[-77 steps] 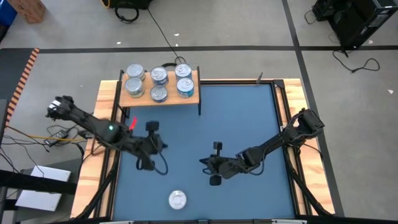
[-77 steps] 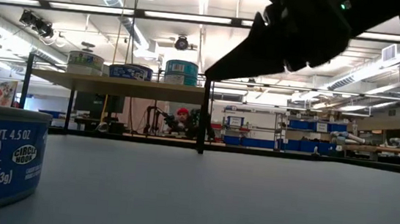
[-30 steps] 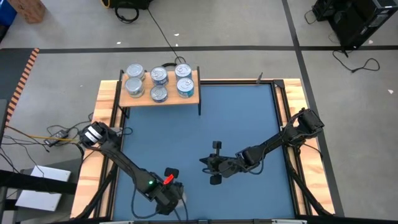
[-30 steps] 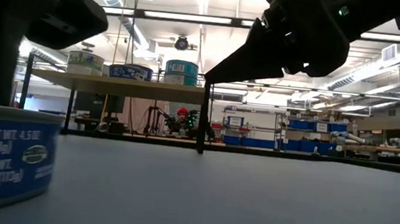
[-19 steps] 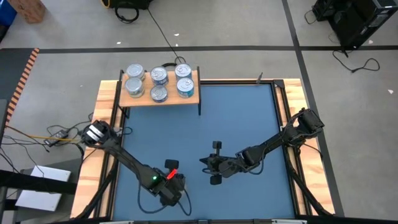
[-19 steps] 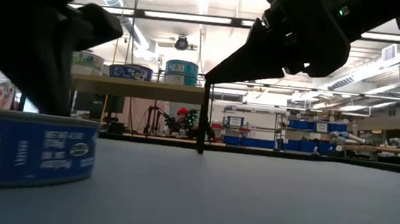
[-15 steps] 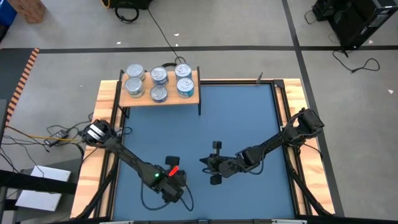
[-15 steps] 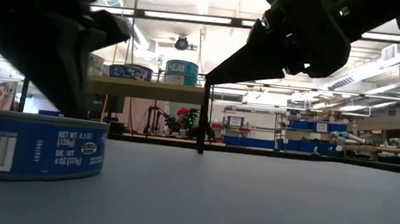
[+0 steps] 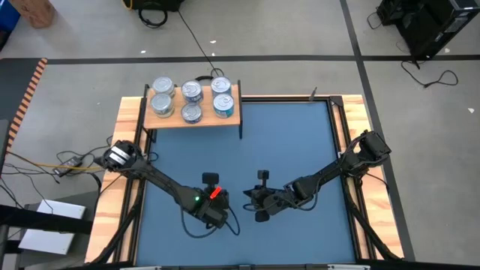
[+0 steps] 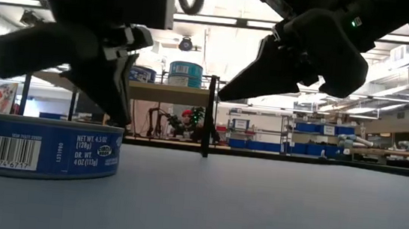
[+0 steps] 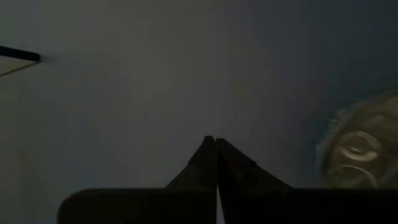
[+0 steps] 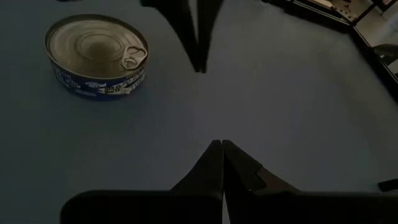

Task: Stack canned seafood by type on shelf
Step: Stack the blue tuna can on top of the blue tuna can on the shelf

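One short round tin with a silvery pull-tab lid and blue label (image 12: 96,53) stands flat on the blue table near its middle, also seen in the low view (image 10: 51,148). In the high view my left wrist hides it. My left gripper (image 9: 214,211) points down beside the tin, on its far side, fingers shut (image 12: 196,37). A strip of bare table shows between them. My right gripper (image 9: 251,201) hovers shut to the tin's right, pointing past its far side. Several more tins stand on the light wood shelf (image 9: 232,116) at the far left.
The shelf's black legs (image 10: 208,118) stand on the far part of the table. Wooden rails (image 9: 346,135) frame the blue tabletop. Bare blue surface lies between the tin and the shelf. A person shows far off in the room (image 10: 186,120).
My left gripper has moved from the table's near edge toward the far edge, into the middle, staying shut. The tin has slid along the table with it, away from the near edge and a little to the right, and has turned about so that its barcode now faces the near edge.
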